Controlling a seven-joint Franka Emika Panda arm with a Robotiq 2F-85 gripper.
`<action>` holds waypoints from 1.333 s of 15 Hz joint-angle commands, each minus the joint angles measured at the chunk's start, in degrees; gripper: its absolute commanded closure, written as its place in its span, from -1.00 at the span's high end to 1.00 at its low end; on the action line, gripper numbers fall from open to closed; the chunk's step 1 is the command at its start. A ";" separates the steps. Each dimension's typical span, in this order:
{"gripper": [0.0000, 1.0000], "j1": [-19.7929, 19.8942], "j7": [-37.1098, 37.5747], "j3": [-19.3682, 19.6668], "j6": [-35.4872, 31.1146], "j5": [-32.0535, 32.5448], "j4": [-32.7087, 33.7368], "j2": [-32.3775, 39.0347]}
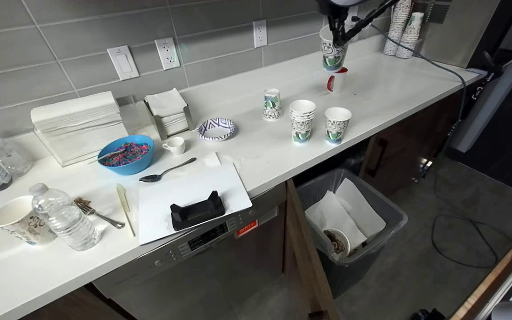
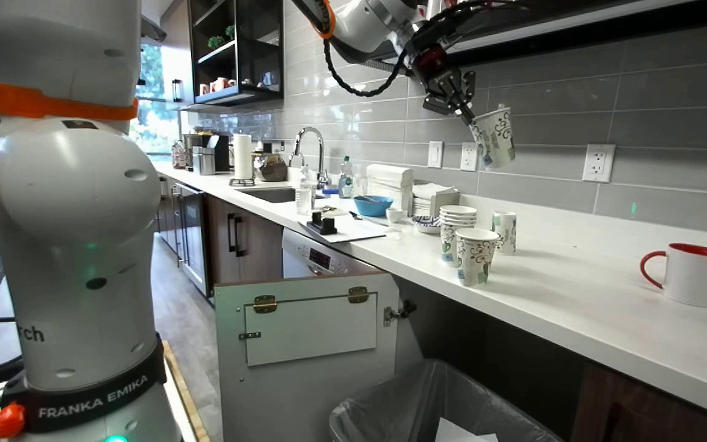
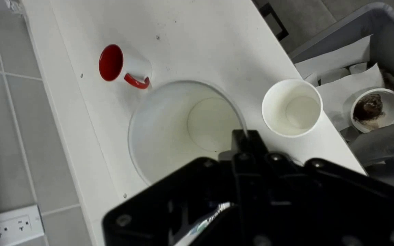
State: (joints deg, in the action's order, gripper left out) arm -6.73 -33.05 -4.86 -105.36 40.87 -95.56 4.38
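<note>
My gripper (image 3: 246,135) is shut on the rim of a patterned paper cup; one finger is inside the wall and one outside. The held cup (image 2: 493,138) hangs slightly tilted in the air, well above the counter, and its inside looks bare in the wrist view. Below it, a white mug (image 3: 135,66) with a red inside and handle stands on the counter. A single upright paper cup (image 1: 338,125) is near the front edge. Beside that are a stack of cups (image 1: 302,124) and an upside-down cup (image 1: 272,104).
A lined bin (image 1: 398,218) with paper and a used cup stands below the counter edge, beside an open cabinet door (image 2: 304,387). Along the counter are a patterned bowl (image 1: 216,130), a blue bowl (image 1: 138,166), a black holder (image 1: 197,212) and a water bottle (image 1: 67,218).
</note>
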 commanded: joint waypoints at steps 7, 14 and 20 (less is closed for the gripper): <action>-0.98 7.76 0.44 5.52 -8.13 -5.71 -10.13 -2.06; -0.98 7.97 1.08 5.58 -14.62 -5.23 -16.07 0.59; -0.98 8.42 4.28 5.77 -19.72 -6.02 -19.87 2.48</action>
State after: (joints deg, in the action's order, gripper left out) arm 1.19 -31.20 0.46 -121.78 35.08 -113.18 6.68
